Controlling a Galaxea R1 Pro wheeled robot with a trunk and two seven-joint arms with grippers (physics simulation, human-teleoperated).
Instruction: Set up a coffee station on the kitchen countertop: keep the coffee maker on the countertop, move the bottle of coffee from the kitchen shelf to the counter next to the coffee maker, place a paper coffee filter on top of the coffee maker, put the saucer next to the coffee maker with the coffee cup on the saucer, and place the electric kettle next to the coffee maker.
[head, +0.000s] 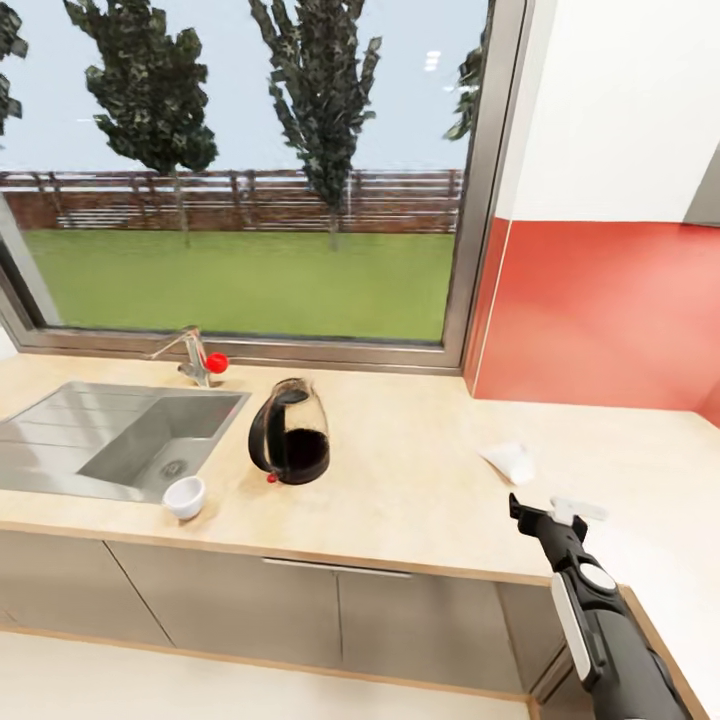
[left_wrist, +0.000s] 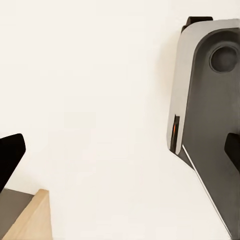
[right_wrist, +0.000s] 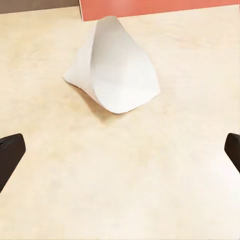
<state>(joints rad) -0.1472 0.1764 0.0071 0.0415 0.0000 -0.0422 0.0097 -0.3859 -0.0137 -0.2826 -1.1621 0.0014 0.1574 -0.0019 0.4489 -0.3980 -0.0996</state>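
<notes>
Right wrist view is showing the spread right pincer (right_wrist: 120, 150) hovering near the paper coffee filter (right_wrist: 117, 67), lying on the worktop (right_wrist: 150, 190): probably light, flimsy, crushable, best pinched gently at its rim.

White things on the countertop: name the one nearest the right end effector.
The paper coffee filter, a white cone lying on its side just ahead of the right end effector. The coffee cup is a round cup far across the kitchen countertop, by the sink.
</notes>
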